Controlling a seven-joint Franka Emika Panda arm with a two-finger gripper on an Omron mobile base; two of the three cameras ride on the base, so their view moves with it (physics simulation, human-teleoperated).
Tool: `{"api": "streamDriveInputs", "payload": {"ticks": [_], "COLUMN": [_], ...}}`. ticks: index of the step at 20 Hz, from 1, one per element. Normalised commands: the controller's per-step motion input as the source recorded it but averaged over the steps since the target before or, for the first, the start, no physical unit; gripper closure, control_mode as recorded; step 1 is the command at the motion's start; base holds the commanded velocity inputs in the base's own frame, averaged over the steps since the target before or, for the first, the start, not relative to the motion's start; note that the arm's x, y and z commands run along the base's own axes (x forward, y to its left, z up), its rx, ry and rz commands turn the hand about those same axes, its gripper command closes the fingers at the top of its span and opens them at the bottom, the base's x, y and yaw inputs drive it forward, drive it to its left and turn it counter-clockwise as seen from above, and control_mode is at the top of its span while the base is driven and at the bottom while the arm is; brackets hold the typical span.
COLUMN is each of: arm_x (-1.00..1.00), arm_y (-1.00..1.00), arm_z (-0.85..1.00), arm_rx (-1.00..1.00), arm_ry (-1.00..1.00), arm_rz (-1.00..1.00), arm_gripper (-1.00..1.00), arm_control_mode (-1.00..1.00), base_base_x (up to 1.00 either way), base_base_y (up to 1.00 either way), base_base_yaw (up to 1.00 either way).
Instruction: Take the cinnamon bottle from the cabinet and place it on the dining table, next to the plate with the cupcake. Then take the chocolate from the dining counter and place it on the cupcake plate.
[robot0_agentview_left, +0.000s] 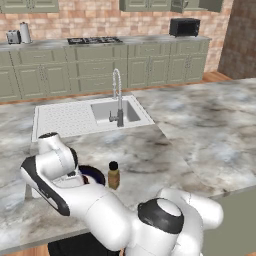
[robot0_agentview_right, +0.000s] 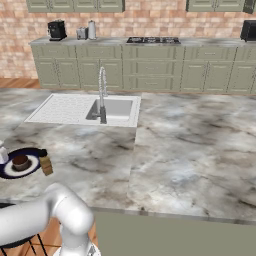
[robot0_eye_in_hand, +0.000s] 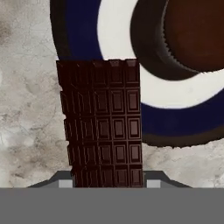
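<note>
Marble counter (robot0_agentview_left: 200, 135): bottle (robot0_agentview_left: 114, 175) beside plate (robot0_eye_in_hand: 118, 35); chocolate (robot0_eye_in_hand: 103, 127) seemingly gripped.

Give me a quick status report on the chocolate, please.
Gripper shut on chocolate. Bar hangs above the plate rim, cupcake beyond. Cinnamon bottle stands beside plate. No obstruction visible.
</note>
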Motion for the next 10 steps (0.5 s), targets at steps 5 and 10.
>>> {"api": "streamDriveInputs", "payload": {"ticks": [5, 10], "arm_x": [0.03, 0.23], "arm_y": [-0.48, -0.13], "arm_z": [0.0, -0.02], "arm_rx": [-0.05, -0.07], "arm_ry": [-0.06, -0.06], "arm_rz": [0.0, 0.02], "arm_gripper": [1.0, 1.0], "arm_control_mode": [-1.0, -1.0], "base_base_x": [0.0, 0.0], "base_base_y": [0.0, 0.0], "base_base_yaw": [0.0, 0.0]}}
